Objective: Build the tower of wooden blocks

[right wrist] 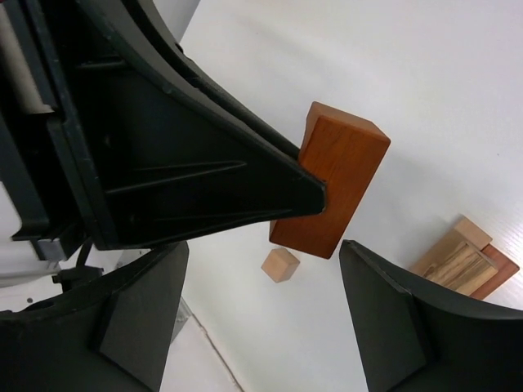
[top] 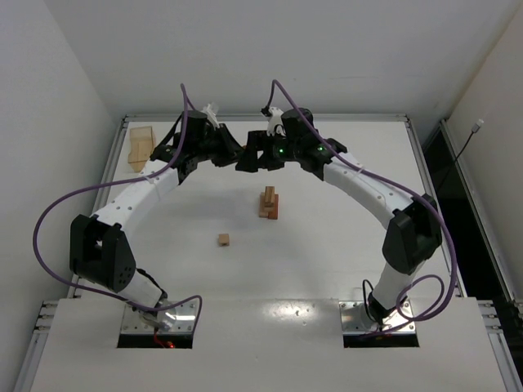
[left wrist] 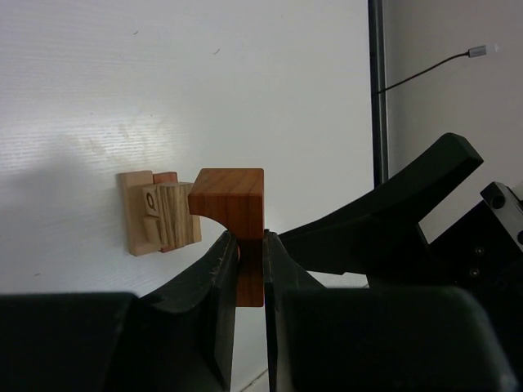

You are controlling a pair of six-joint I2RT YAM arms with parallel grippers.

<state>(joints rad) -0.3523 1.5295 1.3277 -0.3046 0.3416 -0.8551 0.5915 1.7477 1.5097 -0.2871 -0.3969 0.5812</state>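
Closest to your left wrist lens, the left gripper is pinched nearly closed on a reddish-brown block. The block stands upright between the fingers, with a curved notch cut into one side. Your wood block tower stands near the middle of the table, a small stack of tan and reddish pieces. Seen from above, both grippers hang at the tower's 11 o'clock, clear of the stack. A loose cube lies apart at the tower's 8 o'clock. The right gripper has its jaws spread wide and grips nothing; you see the held block beyond them. A light wooden box sits in the table's 10 o'clock corner.
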